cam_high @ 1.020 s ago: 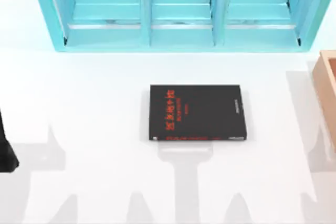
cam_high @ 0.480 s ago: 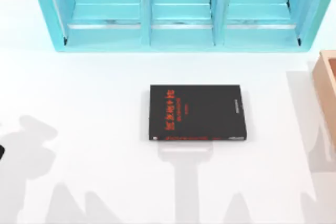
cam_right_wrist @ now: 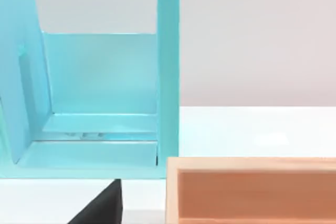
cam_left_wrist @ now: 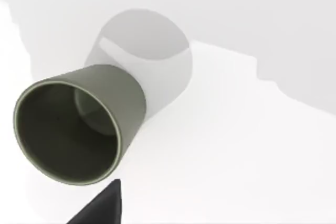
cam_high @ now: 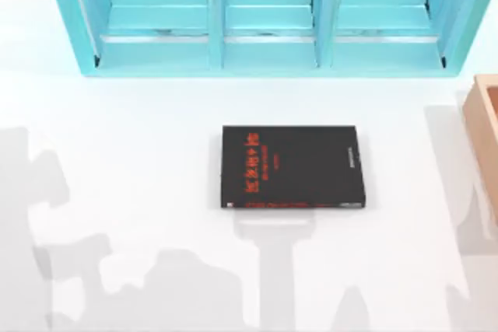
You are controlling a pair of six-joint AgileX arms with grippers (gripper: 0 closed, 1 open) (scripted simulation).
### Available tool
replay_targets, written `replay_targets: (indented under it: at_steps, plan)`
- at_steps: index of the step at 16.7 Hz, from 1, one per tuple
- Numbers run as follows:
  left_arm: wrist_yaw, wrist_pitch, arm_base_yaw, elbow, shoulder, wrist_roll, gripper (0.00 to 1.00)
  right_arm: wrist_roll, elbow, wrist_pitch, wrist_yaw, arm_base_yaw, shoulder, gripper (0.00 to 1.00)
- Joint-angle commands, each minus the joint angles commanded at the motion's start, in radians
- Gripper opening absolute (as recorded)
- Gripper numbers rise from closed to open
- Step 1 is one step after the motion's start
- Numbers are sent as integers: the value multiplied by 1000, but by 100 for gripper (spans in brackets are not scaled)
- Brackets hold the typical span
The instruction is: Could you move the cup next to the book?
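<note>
Left gripper: one dark fingertip point(cam_left_wrist: 100, 205) shows in the left wrist view, at about five o'clock from the cup and just beside its rim. Whether the jaws stand apart or together, I cannot tell.

Cup point(cam_left_wrist: 79, 121): olive-grey, standing upright on the white table point(cam_left_wrist: 236, 145), mouth toward the camera, nothing visible inside. Its round shadow lies on the table behind it, toward one o'clock. Nothing grips it.

Right gripper: one dark fingertip point(cam_right_wrist: 102, 205) shows in the right wrist view, low before the shelf and box. Its jaw state cannot be told either.

Book point(cam_high: 292, 166): black cover with red lettering, lying flat at the middle of the table in the top view, long side running nine to three o'clock.

Shelf point(cam_high: 268, 17): turquoise, with three compartments, at twelve o'clock from the book and well apart from it.

Box point(cam_high: 484, 134): tan wooden, at three o'clock from the book, at the table's right edge. In the right wrist view it sits just beside the shelf's end wall.
</note>
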Motion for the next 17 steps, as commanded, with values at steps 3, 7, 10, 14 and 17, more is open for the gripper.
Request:
replay_targets:
  at_steps: [3,7,10,14,17]
  plan:
    - [-8,-133,41,175,210,246,100,0,0,0,0,0,0,100]
    - [-31,-235,83,386,399,511,100,0,0,0,0,0,0,100]
    - [-47,-265,101,486,466,617,100,0,0,0,0,0,0,100]
    - [-50,-269,105,504,477,635,100,0,0,0,0,0,0,100]
    - [-49,-264,100,499,475,634,100,0,0,0,0,0,0,100]
